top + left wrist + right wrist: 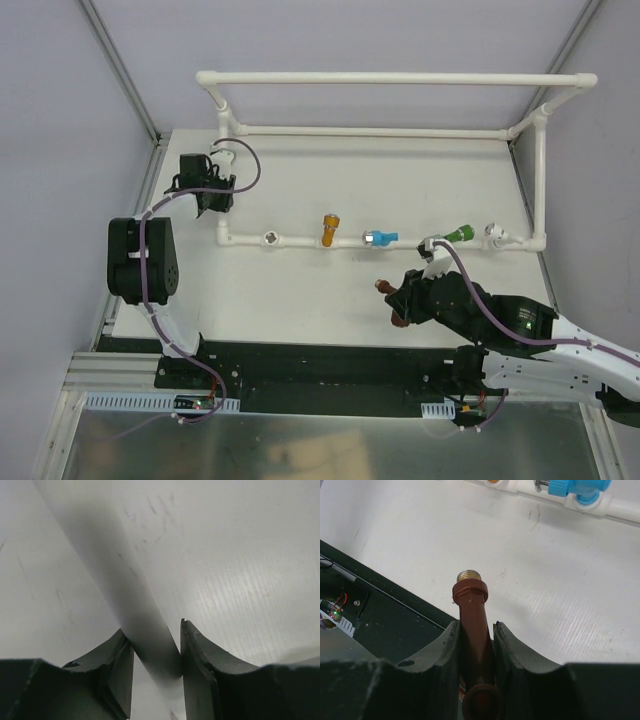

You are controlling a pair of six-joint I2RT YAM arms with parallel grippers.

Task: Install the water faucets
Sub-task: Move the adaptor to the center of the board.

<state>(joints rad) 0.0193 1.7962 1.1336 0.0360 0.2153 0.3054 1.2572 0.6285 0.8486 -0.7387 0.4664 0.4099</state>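
Observation:
My right gripper [400, 303] is shut on the brown faucet [384, 287] and holds it over the table, in front of the front pipe. In the right wrist view the brown faucet [470, 595] sticks out between the fingers [515, 645], brass threaded end forward. The orange faucet [330, 230], blue faucet [381, 238] and green faucet [458, 235] sit in the white pipe frame's front pipe [300, 240]. The blue faucet [575, 486] also shows in the right wrist view. My left gripper [215, 195] is shut on the frame's left pipe section [125, 570].
An open socket [270, 238] shows on the front pipe left of the orange faucet. Another fitting [494, 235] sits right of the green one. The frame's raised rear bars [400, 78] span the back. The table's dark front edge [395, 615] lies just below the brown faucet.

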